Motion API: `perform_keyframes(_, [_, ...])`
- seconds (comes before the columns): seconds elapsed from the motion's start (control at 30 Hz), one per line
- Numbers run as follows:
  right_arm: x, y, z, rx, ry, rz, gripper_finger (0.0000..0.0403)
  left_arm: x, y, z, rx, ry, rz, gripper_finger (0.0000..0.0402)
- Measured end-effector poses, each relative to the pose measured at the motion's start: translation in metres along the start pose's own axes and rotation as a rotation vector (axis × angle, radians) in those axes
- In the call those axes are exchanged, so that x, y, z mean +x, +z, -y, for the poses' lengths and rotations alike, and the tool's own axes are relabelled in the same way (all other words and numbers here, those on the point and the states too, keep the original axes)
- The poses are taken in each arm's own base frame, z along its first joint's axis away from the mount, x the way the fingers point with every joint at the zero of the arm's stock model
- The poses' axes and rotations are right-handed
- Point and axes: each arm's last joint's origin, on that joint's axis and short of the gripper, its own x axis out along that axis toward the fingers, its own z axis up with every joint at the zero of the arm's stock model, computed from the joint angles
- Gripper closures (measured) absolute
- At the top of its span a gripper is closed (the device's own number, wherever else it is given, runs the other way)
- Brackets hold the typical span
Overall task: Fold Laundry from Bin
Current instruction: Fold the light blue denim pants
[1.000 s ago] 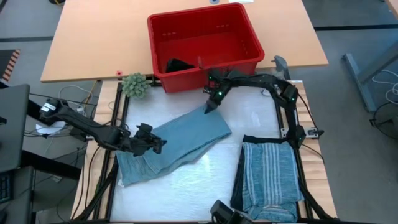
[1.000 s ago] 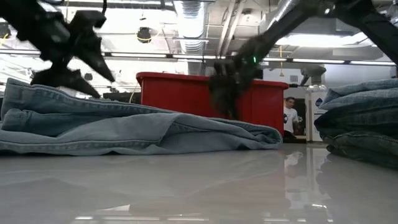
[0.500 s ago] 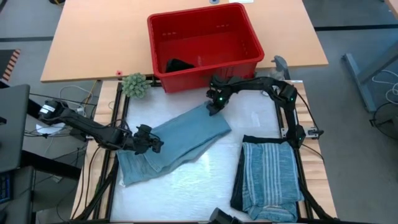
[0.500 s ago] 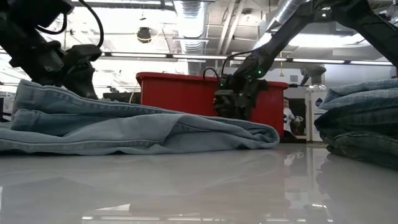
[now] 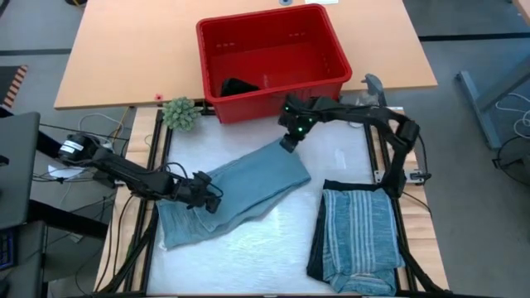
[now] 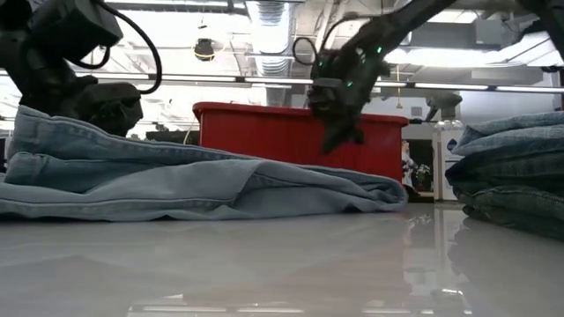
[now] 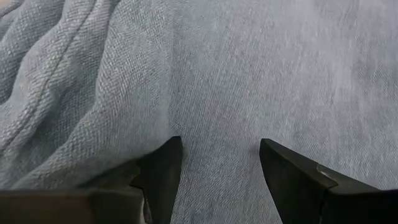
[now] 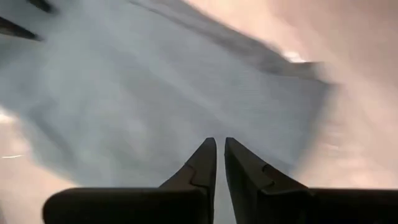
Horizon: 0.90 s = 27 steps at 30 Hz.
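Note:
A light blue denim piece (image 5: 244, 182) lies spread slantwise on the white table, folded over on itself. My left gripper (image 5: 207, 197) stands open over its near left part, fingers pointing down with flat cloth (image 7: 249, 62) between them. My right gripper (image 5: 287, 142) hangs shut and holding nothing above the denim's far right corner, in front of the red bin (image 5: 248, 106). In the low view it (image 6: 339, 139) is clear of the cloth (image 6: 203, 180). A small black item (image 5: 238, 85) lies in the bin. My left gripper comes at the denim's top layer (image 7: 217, 118) from above, slanting down, with its fingers (image 7: 163, 163) apart. They are right at the cloth, but I cannot tell whether they touch it.
A folded stack with a striped blue-grey shirt (image 5: 358, 236) on top sits at the table's near right, seen also in the low view (image 6: 511, 172). A green spiky ball (image 5: 180, 112) lies at the far left corner. Bare white table lies in front of the denim.
My left gripper has sunk onto the denim's near left part, tipping more steeply down. My right gripper has risen slightly over the denim's far right corner. The denim lies much as before.

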Motion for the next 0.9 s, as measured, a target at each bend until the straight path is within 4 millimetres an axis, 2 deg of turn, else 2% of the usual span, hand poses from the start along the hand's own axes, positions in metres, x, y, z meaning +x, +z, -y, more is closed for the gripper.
perform_keyframes(0.07, [-0.006, -0.008, -0.01, -0.027, -0.09, -0.036, 0.0343, 0.001, 0.001, 0.001, 0.013, 0.007, -0.004, 0.0189])
perform_keyframes(0.13, [-0.001, -0.014, -0.021, -0.067, -0.159, -0.087, 0.0343, 0.001, 0.003, 0.002, 0.024, 0.012, -0.011, 0.0189])
perform_keyframes(0.3, [0.033, -0.025, -0.041, -0.137, -0.234, -0.182, 0.0353, 0.001, 0.009, 0.001, 0.003, 0.026, -0.036, 0.0189])
perform_keyframes(0.47, [0.076, -0.041, -0.056, -0.193, -0.257, -0.306, 0.0381, -0.002, 0.013, 0.008, -0.003, 0.027, -0.029, 0.0189])
perform_keyframes(0.6, [0.095, -0.057, -0.077, -0.218, -0.258, -0.381, 0.0386, -0.005, 0.015, 0.011, 0.014, 0.05, -0.034, 0.0189])
perform_keyframes(0.8, [0.103, -0.075, -0.116, -0.264, -0.23, -0.368, 0.0351, -0.007, 0.014, 0.007, 0.012, 0.107, -0.048, 0.0189])
perform_keyframes(0.9, [0.09, -0.074, -0.125, -0.284, -0.19, -0.34, 0.0348, -0.01, 0.016, 0.01, -0.018, 0.096, -0.04, 0.0189])
